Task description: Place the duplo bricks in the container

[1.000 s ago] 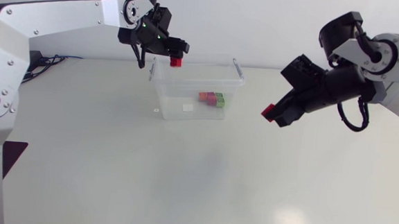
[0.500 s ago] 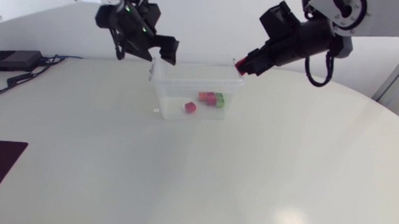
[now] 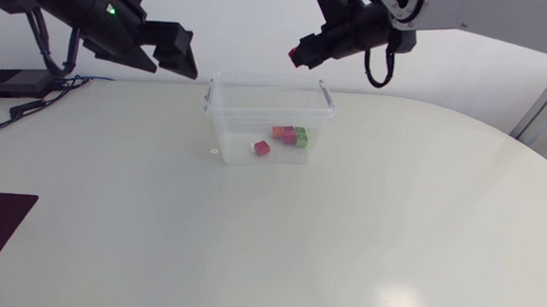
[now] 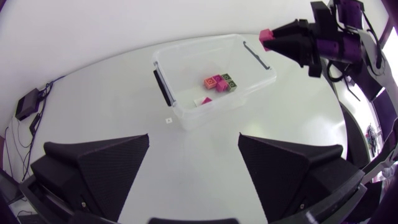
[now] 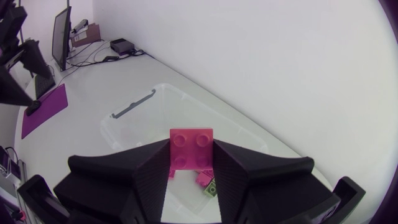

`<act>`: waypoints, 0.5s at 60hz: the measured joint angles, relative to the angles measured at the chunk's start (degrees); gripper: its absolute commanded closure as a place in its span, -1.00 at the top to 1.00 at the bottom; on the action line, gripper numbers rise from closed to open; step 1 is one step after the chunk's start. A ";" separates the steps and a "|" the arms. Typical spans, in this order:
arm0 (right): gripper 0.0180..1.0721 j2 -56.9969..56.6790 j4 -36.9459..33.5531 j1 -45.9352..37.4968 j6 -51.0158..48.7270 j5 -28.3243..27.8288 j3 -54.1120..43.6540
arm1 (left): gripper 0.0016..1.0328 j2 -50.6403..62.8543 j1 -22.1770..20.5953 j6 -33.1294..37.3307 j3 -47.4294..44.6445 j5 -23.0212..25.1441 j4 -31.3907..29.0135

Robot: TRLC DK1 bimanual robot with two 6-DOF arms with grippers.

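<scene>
The left gripper (image 3: 186,55) has let go of its red brick (image 3: 261,147). A moment ago it held that brick over the container (image 3: 226,122). Now the brick lies on the container's floor, close to the other bricks (image 3: 292,134) in there. The left gripper's fingers are spread wide with nothing in them, and its arm has pulled back, up and off to the left.

The right gripper (image 3: 303,52) has swung in from the right side. It squeezes a pink brick (image 3: 295,56) between both fingers and holds it high, near the far rim of the container.

So one more brick is in, and I think the pink one goes next. It may need to come a bit more over the middle before it is dropped
</scene>
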 measured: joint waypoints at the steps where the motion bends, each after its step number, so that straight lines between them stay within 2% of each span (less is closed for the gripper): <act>1: 0.25 0.70 0.00 0.15 0.15 0.44 0.79 | 0.94 -0.55 0.11 0.00 -0.68 0.00 -0.02; 4: 0.91 3.10 0.09 0.70 0.33 2.67 3.30 | 0.94 -2.27 0.44 0.00 -2.54 0.00 -0.22; 5: 0.95 3.89 0.09 0.87 0.35 3.04 4.07 | 0.94 -2.86 0.55 0.00 -3.28 0.00 -0.22; 10: 0.93 7.28 0.04 1.86 0.61 6.03 7.19 | 0.94 -6.49 1.05 0.02 -6.25 -0.46 -0.26; 21: 0.93 8.87 0.04 2.82 2.49 8.11 7.76 | 0.94 -14.82 3.72 0.87 -11.69 -1.14 0.24; 30: 0.93 1.90 4.46 2.03 4.24 10.29 -1.07 | 0.94 -19.91 8.48 1.70 -16.68 -1.75 2.95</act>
